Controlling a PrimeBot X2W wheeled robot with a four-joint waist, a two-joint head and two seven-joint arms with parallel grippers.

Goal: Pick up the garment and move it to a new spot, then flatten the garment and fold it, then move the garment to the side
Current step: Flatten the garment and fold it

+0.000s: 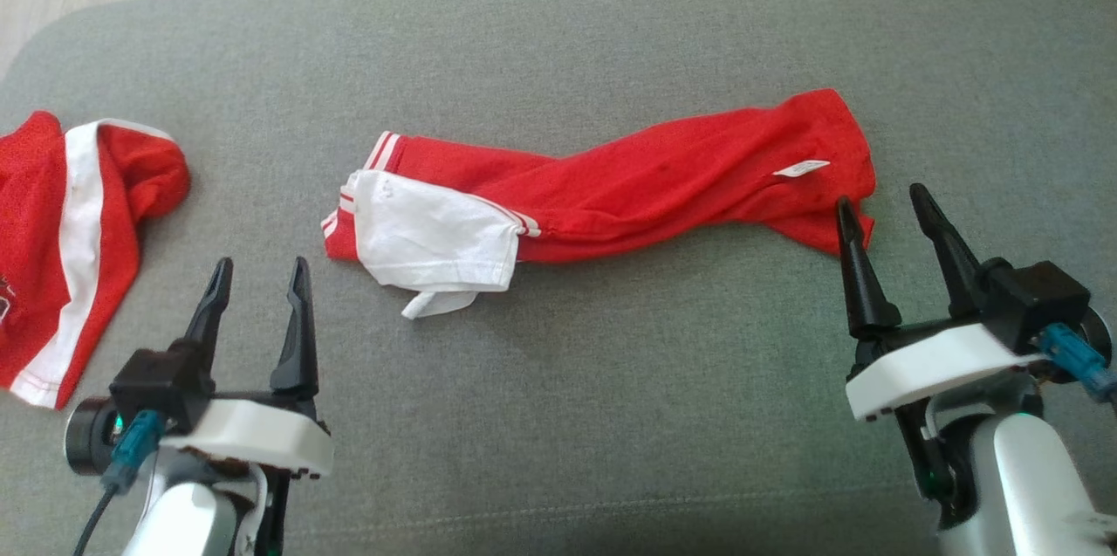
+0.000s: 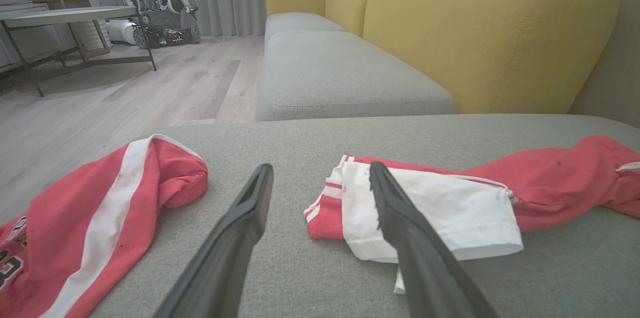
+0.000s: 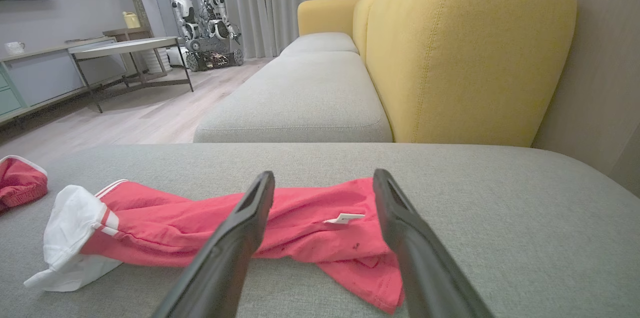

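The left gripper [image 1: 262, 264] is held wide open and empty, its two dark fingers poised over the grey sofa cushion [image 1: 558, 416] with nothing between them. The right gripper [image 1: 880, 196] is spread just as wide and nothing is gripped. Its fingertips are seen at the near edge of the garment's right end, but whether the cloth is touched cannot be told.

The garment [image 1: 663, 181], red, is laid twisted into a long strip across the middle of the cushion, between the two grippers. A white section [image 1: 428, 237] edged with red and white stripes is folded over its left end, nearer the left gripper. A small white label [image 1: 801, 168] is shown near its right end.

A second red garment [image 1: 78, 224] with a white stripe is bunched at the cushion's left edge, well apart from the first. Beyond the cushion, a yellow backrest [image 2: 490, 33] and a pale wooden floor [image 2: 150, 88] are seen.
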